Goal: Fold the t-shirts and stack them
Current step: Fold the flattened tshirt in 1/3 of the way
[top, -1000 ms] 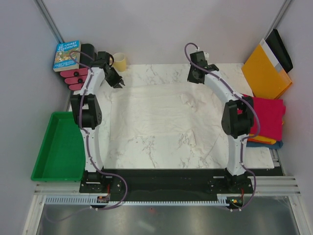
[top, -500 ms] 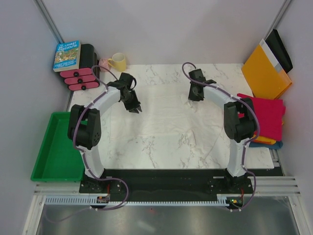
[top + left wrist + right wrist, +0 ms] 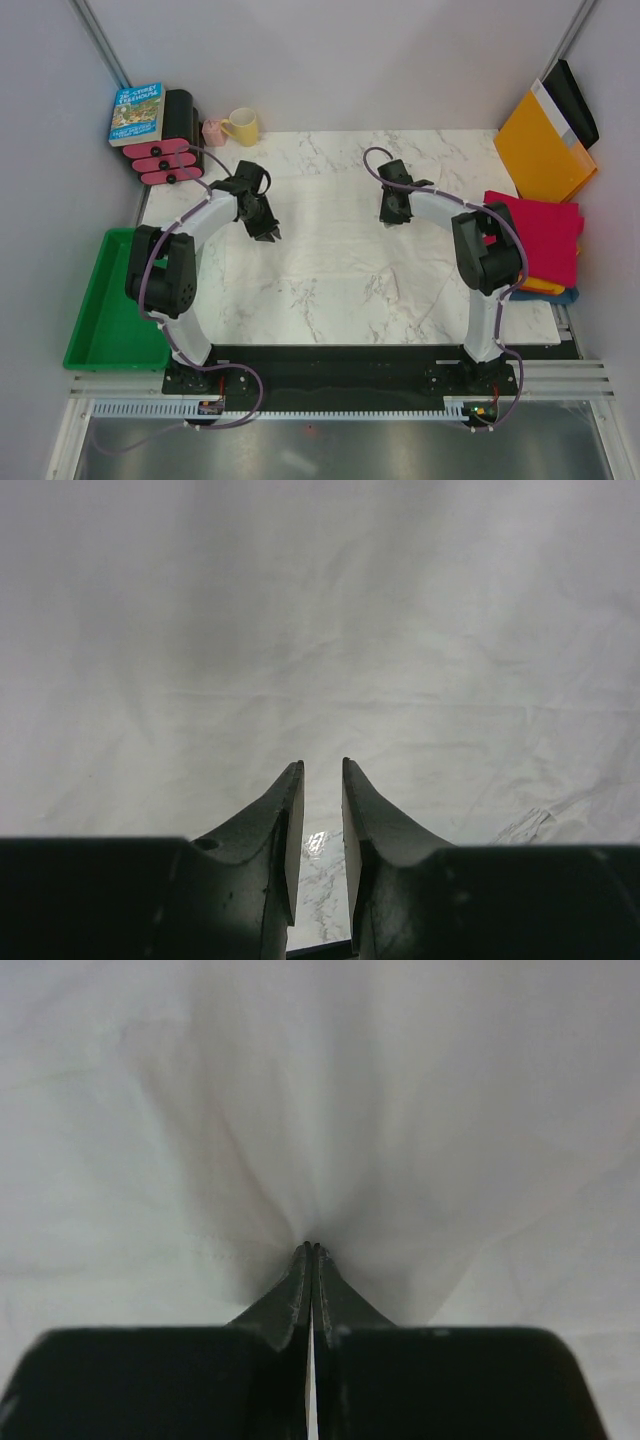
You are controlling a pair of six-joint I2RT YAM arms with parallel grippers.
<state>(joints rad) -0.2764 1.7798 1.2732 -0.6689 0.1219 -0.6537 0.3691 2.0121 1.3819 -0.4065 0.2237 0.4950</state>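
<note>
**White shirt** (image 3: 325, 255): lies spread and wrinkled over the middle of the table (image 3: 330, 150), filling the centre of the top view. Not yet folded. It is flat probably so that an edge can be lifted and carried across.

**Right gripper** (image 3: 313, 1247): jaws pressed together on a pinch of the white shirt. Cloth puckers and fans out from the tips, so the hold looks firm enough for a pull. Upper centre-right of the top view.

**Left gripper** (image 3: 320, 765): jaws a narrow slot apart, with nothing between them and marble showing through the gap. The white shirt lies just ahead of the tips. Upper centre-left of the top view, level with its partner, likely placed to take a matching edge.

**Red shirt** (image 3: 545, 235): folded, on top of the pile at right.

**Orange shirt** (image 3: 535, 286), **blue shirt** (image 3: 565, 297): folded beneath the red, only their edges showing.

**Envelope** (image 3: 545, 145): upper right, leaning.

**Tray** (image 3: 110, 300): green, left edge.

**Book** (image 3: 137, 113), **mug** (image 3: 243, 126): upper left.
</note>
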